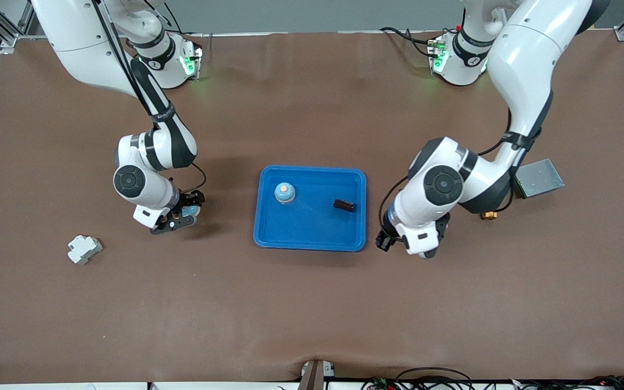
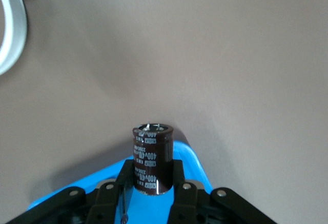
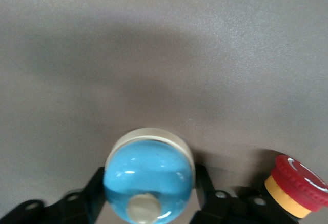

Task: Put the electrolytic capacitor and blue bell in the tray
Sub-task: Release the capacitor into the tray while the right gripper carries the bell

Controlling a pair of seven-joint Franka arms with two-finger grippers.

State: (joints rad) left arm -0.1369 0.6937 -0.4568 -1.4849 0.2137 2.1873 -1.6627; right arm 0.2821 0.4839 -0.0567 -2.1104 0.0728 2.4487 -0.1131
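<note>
The blue tray (image 1: pixel 312 233) lies mid-table. In it stand a blue bell (image 1: pixel 285 193) and, lying flat, a dark capacitor (image 1: pixel 344 205). My left gripper (image 1: pixel 387 241) is raised beside the tray's corner toward the left arm's end. In the left wrist view it (image 2: pixel 152 171) is shut on a brown electrolytic capacitor (image 2: pixel 152 152), over the tray's corner (image 2: pixel 192 165). My right gripper (image 1: pixel 184 215) is low over the table, toward the right arm's end from the tray. In the right wrist view it (image 3: pixel 148 183) is open around a blue bell (image 3: pixel 148 172).
A red and yellow push button (image 3: pixel 297 188) stands beside the right gripper. A white plastic part (image 1: pixel 84 248) lies toward the right arm's end. A grey metal box (image 1: pixel 539 178) and a small orange part (image 1: pixel 488 215) lie under the left arm.
</note>
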